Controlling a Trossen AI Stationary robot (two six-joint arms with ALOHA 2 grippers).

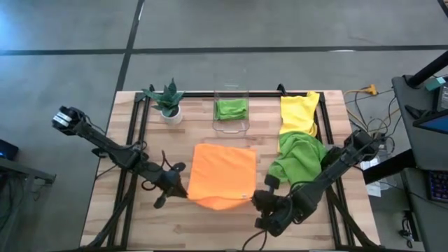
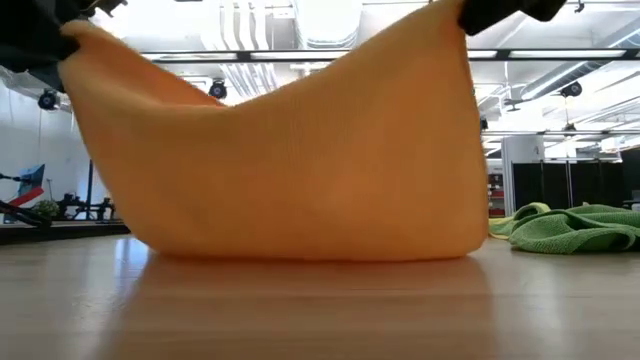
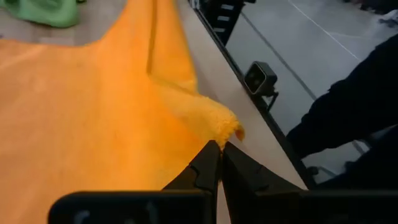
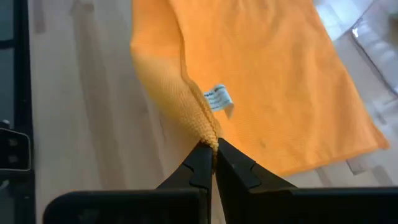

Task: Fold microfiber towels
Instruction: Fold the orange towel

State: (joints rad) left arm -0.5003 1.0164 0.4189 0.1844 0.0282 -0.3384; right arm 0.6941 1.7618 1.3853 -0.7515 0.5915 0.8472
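Your orange towel [image 1: 224,173] lies in the middle of the table, its near edge lifted. The left gripper [image 1: 175,183] is closed on its near-left corner, the right gripper [image 1: 256,201] closed on the near-right corner by the white tag [image 4: 218,98]. The flat part stretches away to the far side, so I think you carry both corners forward together, over it

The orange towel [image 1: 222,175] lies mid-table, its near edge lifted at both corners (a small white tag [image 4: 218,98] shows by one). At three o'clock from it a lime green towel [image 1: 297,157] lies crumpled, with a yellow towel [image 1: 299,113] just beyond. At twelve o'clock a second green towel [image 1: 232,108] sits folded.
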